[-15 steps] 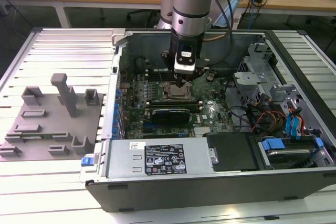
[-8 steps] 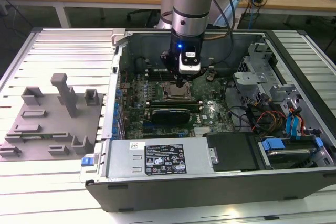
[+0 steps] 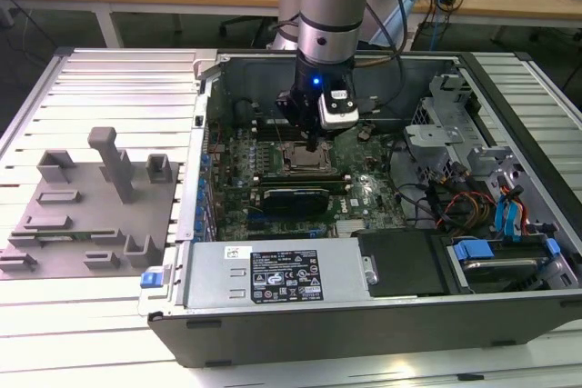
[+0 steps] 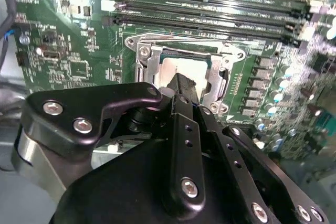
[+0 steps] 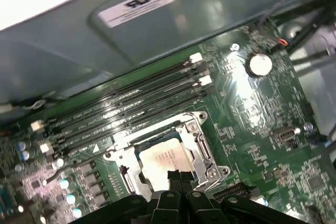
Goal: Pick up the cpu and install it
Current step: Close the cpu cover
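Observation:
The cpu [image 5: 161, 157], a pale silver square, lies flat inside the open metal socket frame [image 5: 202, 142] on the green motherboard [image 3: 364, 193]. In the second wrist view the cpu [image 4: 173, 69] shows just beyond my black fingertips, framed by the socket [image 4: 144, 61]. My gripper [image 5: 180, 176] hangs directly over the chip's near edge, its two fingers pressed together with nothing between them. In the exterior view the gripper [image 3: 314, 141] points straight down onto the socket [image 3: 303, 161] in the middle of the open computer case. Whether the tips touch the chip I cannot tell.
Black memory slots [image 5: 131, 103] run alongside the socket. A power supply box [image 3: 273, 274] lies at the case's front, with drive bays and cables [image 3: 496, 224] at the exterior view's right. A grey fixture tray [image 3: 91, 215] sits on the table to the left.

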Controlling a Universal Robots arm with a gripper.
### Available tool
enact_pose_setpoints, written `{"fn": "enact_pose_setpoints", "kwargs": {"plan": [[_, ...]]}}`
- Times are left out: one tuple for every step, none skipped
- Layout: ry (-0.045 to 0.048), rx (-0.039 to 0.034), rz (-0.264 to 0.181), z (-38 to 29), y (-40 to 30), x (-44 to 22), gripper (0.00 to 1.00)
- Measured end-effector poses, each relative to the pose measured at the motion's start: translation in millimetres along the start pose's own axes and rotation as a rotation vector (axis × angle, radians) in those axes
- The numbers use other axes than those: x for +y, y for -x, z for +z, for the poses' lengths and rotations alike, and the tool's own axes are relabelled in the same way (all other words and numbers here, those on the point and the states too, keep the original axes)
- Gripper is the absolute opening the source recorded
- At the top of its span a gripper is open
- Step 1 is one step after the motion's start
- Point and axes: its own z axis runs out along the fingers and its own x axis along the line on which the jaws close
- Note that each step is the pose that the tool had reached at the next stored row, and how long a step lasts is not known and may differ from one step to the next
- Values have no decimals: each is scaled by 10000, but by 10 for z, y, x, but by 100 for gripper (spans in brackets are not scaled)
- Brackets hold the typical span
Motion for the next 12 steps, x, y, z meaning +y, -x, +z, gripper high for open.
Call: {"fn": "enact_pose_setpoints", "kwargs": {"plan": [[1,-1,-163,1,0,0,11],[1,-3,-355,1,0,0,11],[2,-5,-710,3,0,0,11],[3,-6,-894,3,0,0,11],[3,-7,-1080,4,0,0,11],[4,-9,-1406,5,0,0,11],[5,-12,-1733,6,0,0,11],[7,-14,-2092,8,0,0,11],[7,-16,-2344,9,0,0,11],[8,-17,-2524,10,0,0,11],[9,-19,-2851,11,0,0,11],[10,-21,-3090,12,0,0,11]]}}
